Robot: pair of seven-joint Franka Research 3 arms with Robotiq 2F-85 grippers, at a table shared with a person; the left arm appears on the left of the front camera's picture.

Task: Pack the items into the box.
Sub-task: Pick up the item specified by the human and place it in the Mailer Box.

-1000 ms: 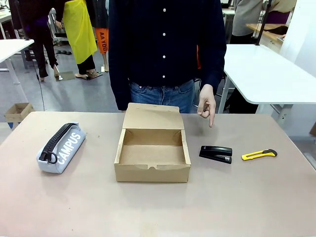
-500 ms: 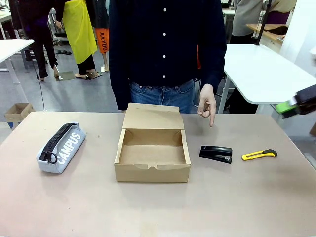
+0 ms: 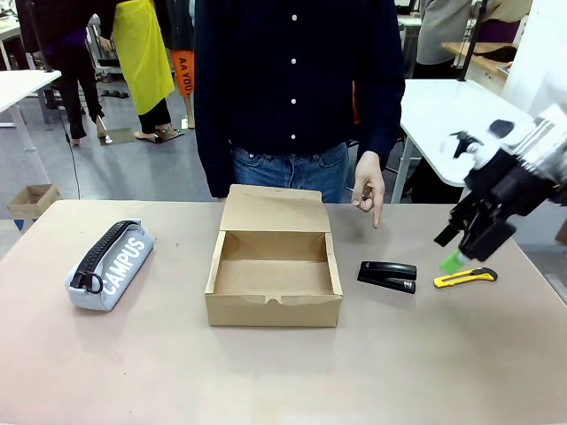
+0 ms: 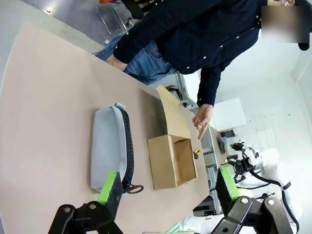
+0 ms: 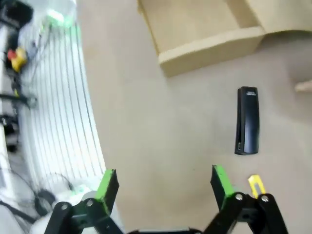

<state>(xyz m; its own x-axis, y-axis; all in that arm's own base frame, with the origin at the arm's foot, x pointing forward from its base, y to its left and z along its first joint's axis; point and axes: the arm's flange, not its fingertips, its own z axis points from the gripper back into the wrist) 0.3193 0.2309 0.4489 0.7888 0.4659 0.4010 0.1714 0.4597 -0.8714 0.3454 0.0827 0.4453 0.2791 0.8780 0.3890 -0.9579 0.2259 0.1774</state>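
Table [image 3: 266, 376] lies bare between box [image 3: 273, 312] edge and stapler [image 3: 387, 276]

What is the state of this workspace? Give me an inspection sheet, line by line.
Surface: beige table, flat, no spills seen.
Job's things: box mid-table, lid flap up, nothing inside; pouch lying to its left; stapler lying to its right. Nothing packed yet.
Also to pack: yellow utility knife just right of the stapler.
Grippers: right gripper open, holding nothing, above the knife; left gripper open, holding nothing, high over the pouch side.
Cables: black leads on the right arm's wrist.
Surroundings: person at the far edge, hand pointing down toward the stapler; white table behind.
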